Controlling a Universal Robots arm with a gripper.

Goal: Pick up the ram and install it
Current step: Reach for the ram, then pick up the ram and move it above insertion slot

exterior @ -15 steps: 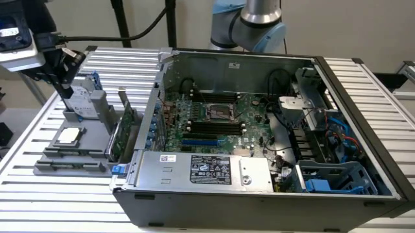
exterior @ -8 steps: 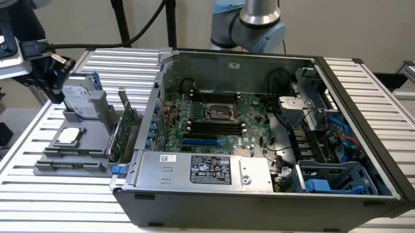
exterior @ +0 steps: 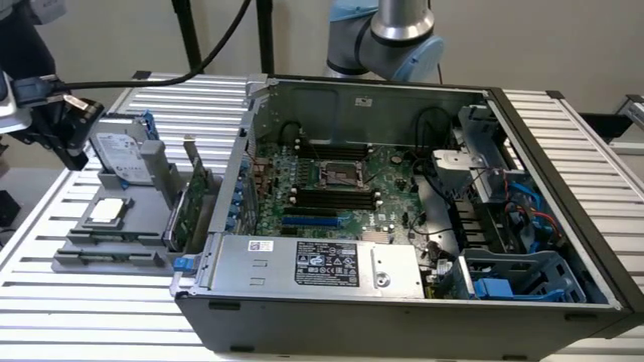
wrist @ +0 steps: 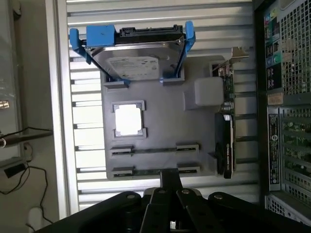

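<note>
Black gripper [wrist: 170,187] [exterior: 72,154], jaws closed on a thin dark ram [wrist: 170,174] seen edge-on, hangs above the grey plastic tray [wrist: 160,126]; there sit a square silver processor chip [wrist: 129,120], blue-framed hard drive [wrist: 138,65], green expansion card [wrist: 226,141]; open black computer case [exterior: 403,317] beside

**Tool hangs beside the case**

The arm [exterior: 397,34] shows a grey and pale blue joint just behind the back wall of the case [exterior: 403,317], near that wall's middle. The wrist [exterior: 12,98] is well apart from that joint, out past the case's side wall toward the exterior view's left. The black tool [exterior: 71,143] hangs under the wrist, pointing down and tilted a little toward the case without touching it. In the wrist view the tool [wrist: 170,179] appears as a dark body that narrows toward its end, apart from the case's perforated side wall.
</note>
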